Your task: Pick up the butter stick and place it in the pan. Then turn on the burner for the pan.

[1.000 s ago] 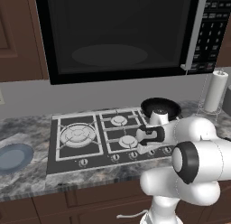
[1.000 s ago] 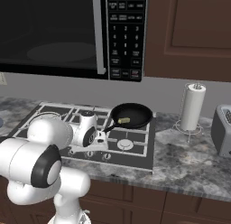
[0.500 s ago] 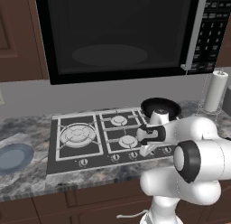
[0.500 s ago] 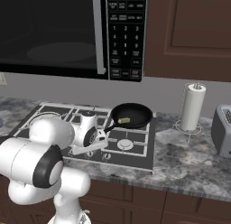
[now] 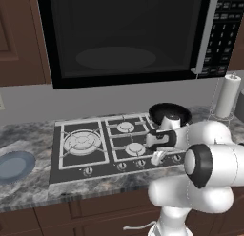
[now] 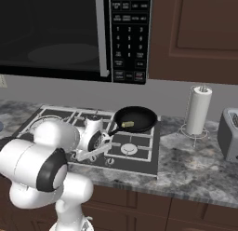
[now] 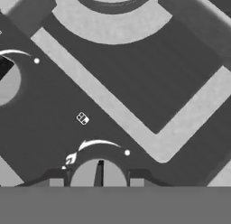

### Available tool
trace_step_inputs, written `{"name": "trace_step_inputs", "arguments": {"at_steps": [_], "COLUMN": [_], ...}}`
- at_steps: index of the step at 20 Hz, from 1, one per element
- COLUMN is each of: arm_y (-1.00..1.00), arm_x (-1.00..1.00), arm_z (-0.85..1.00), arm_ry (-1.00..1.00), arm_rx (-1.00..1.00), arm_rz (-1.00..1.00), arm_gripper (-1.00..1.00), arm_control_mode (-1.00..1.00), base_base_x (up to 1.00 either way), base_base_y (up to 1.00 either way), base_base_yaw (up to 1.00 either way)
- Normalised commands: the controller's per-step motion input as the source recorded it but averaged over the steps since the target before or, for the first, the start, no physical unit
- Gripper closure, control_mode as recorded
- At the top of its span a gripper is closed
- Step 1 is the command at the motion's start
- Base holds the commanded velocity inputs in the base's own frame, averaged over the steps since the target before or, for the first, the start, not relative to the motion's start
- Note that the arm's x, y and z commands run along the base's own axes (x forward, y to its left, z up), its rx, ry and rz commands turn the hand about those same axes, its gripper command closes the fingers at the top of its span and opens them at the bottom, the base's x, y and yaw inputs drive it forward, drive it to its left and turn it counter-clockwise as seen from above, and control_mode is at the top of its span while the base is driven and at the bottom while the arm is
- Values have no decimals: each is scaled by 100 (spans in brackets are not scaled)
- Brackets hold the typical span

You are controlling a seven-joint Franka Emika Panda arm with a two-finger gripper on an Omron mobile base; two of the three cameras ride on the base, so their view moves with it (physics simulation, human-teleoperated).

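Note:
The black pan (image 6: 142, 117) sits on the back right burner, its handle pointing toward the arm, and the pale butter stick (image 6: 128, 124) lies inside it. In the left base view the pan (image 5: 177, 109) is partly hidden behind my hand. My gripper (image 5: 157, 158) (image 6: 83, 155) reaches down to the row of knobs along the cooktop's front edge. In the hand view the gripper (image 7: 97, 180) straddles a round grey knob (image 7: 98, 170), one finger tip close against each side, shut on it.
A second knob (image 7: 6, 81) lies to the left in the hand view. A blue-grey plate (image 5: 14, 164) rests on the counter left of the cooktop (image 5: 81, 156). A paper towel roll (image 6: 198, 110) and a toaster (image 6: 230, 134) stand to the right. The microwave (image 5: 124, 35) hangs overhead.
The hand has turned while staying down at the knob row at the cooktop's front edge. Pan and butter have not moved.

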Motion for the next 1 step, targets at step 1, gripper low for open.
{"name": "trace_step_inputs", "arguments": {"at_steps": [1], "arm_y": [4], "arm_x": [0], "arm_z": [-21], "arm_ry": [0], "arm_rx": [0], "arm_rz": [22], "arm_gripper": [100], "arm_control_mode": [-100], "base_base_x": [0], "base_base_y": [0], "base_base_yaw": [0]}}
